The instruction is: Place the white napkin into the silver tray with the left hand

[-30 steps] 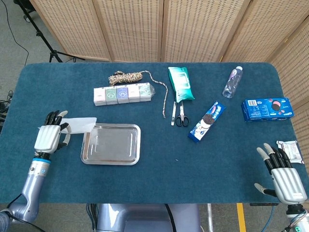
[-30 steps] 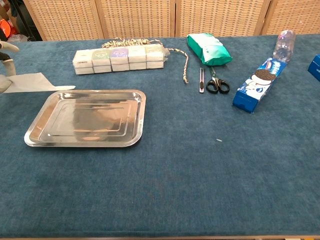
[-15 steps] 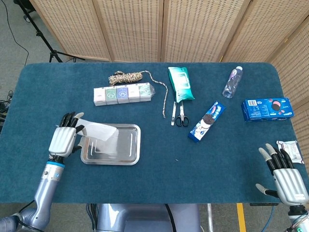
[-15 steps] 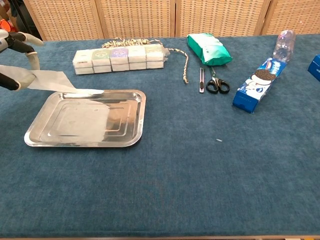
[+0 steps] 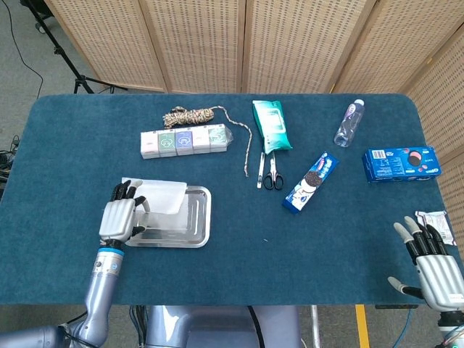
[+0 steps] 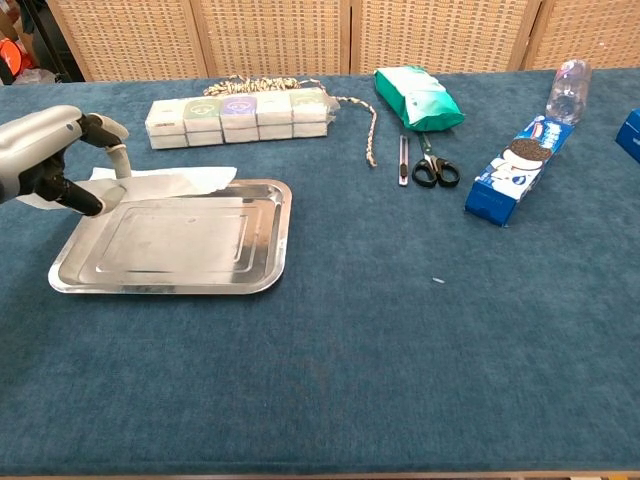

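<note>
The white napkin (image 5: 164, 196) hangs over the far left part of the silver tray (image 5: 190, 223). My left hand (image 5: 121, 217) pinches the napkin's left end and covers the tray's left edge in the head view. In the chest view the left hand (image 6: 48, 158) is just above the tray (image 6: 180, 245), and the napkin (image 6: 165, 182) drapes across the tray's far rim. Whether the napkin touches the tray floor I cannot tell. My right hand (image 5: 436, 270) is at the table's near right corner, fingers apart and holding nothing.
Behind the tray lie a row of tissue packs (image 5: 185, 140) and a coil of rope (image 5: 190, 114). A green pack (image 5: 271, 125), scissors (image 5: 272, 174), a cookie sleeve (image 5: 312, 181), a bottle (image 5: 349, 122) and a blue box (image 5: 401, 162) lie to the right. A white packet (image 5: 436, 223) is beside the right hand.
My left hand has carried the napkin rightward, from left of the tray to over its left end. The right hand has barely moved.
</note>
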Action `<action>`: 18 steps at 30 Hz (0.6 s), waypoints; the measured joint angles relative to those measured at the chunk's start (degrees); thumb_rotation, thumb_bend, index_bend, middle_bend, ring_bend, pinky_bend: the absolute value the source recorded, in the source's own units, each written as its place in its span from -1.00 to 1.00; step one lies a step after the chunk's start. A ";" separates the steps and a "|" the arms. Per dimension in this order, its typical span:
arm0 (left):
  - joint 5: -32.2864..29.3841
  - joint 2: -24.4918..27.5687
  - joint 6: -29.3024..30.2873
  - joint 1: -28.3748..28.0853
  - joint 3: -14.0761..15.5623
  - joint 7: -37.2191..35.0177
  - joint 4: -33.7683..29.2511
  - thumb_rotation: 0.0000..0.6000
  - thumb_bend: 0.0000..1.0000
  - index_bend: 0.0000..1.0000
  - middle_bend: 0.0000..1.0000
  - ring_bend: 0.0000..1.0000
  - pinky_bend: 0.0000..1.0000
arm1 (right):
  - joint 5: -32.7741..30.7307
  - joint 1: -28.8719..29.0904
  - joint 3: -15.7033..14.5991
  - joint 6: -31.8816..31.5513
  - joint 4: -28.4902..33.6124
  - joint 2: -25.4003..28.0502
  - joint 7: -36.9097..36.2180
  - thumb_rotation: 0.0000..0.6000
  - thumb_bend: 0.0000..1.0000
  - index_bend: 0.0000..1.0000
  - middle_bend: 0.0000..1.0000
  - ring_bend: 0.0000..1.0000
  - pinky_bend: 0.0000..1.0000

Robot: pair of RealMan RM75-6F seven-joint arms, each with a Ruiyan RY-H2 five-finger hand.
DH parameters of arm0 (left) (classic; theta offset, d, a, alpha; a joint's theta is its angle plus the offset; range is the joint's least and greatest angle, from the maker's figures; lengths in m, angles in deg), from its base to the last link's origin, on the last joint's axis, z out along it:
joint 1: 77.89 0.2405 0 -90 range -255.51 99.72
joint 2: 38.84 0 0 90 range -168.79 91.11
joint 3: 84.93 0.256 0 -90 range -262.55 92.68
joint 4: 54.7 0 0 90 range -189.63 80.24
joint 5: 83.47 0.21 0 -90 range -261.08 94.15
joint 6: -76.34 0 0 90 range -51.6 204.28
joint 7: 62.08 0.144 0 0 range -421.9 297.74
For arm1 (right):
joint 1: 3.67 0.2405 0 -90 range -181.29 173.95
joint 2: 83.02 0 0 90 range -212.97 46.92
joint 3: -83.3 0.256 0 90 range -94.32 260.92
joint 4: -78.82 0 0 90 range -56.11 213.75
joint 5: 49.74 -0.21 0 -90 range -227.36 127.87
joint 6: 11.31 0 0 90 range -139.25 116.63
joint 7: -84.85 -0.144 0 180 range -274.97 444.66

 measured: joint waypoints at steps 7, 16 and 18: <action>-4.79 -5.27 0.71 -2.29 -1.76 2.60 2.40 1.00 0.01 0.66 -0.64 -1.00 -1.00 | 0.03 -0.08 0.03 -0.13 -0.12 0.28 -0.60 1.00 -1.00 -1.00 -1.00 -1.00 -1.00; -6.71 -9.41 1.47 -4.48 -2.20 4.64 4.50 1.00 0.02 0.66 -0.64 -1.00 -1.00 | 0.43 -0.38 0.03 -0.90 -0.40 0.63 -1.93 1.00 -1.00 -1.00 -1.00 -1.00 -1.00; -7.08 -10.07 1.61 -4.81 -2.35 4.84 4.50 1.00 0.02 0.66 -0.64 -1.00 -1.00 | 0.53 -0.42 0.03 -1.01 -0.44 0.69 -2.23 1.00 -1.00 -1.00 -1.00 -1.00 -1.00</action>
